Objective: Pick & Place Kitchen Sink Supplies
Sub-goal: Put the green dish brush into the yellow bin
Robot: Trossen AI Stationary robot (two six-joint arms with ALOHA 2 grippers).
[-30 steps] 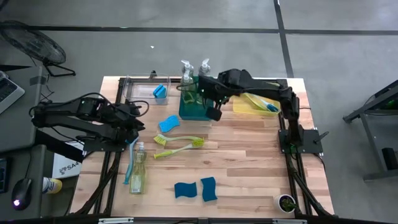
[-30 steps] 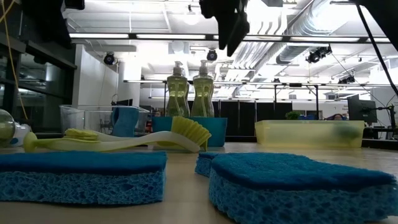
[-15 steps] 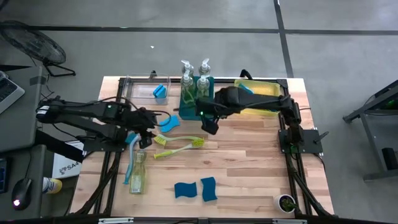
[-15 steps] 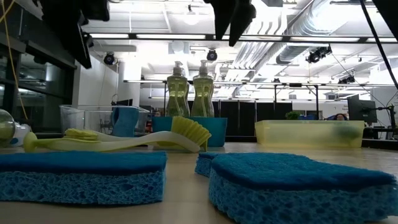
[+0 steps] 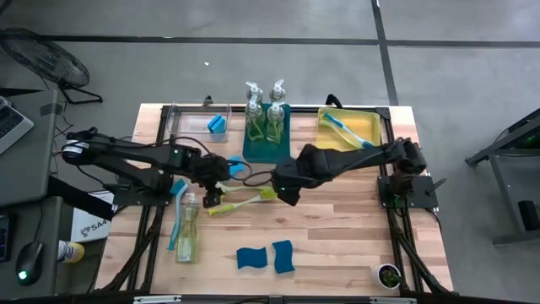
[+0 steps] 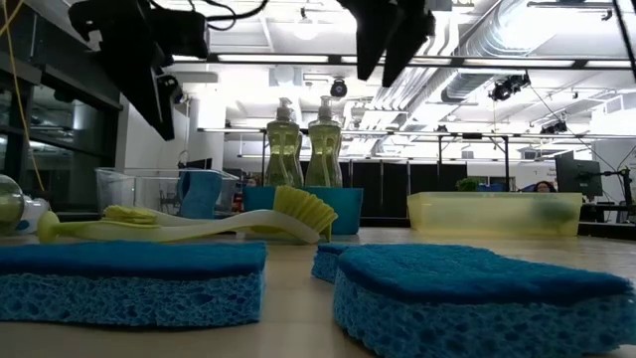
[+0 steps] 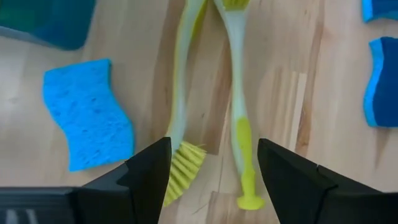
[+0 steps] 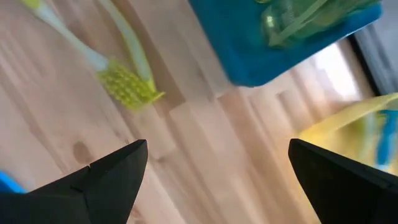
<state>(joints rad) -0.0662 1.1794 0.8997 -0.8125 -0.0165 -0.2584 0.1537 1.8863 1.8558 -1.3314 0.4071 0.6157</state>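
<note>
Our right gripper has come away from the teal bin and now hangs over the bare wood, just beside one end of the two lime-green brushes. Our left gripper has slid across from the left edge and now hangs over their other ends. The right fingers are spread wide, the left ones partly open, and both hold nothing. Two soap bottles stand in the teal bin. Another soap bottle lies flat near the left edge. A blue sponge lies beside the brushes. Two more sponges lie at the front. A blue brush rests in the yellow bin.
</note>
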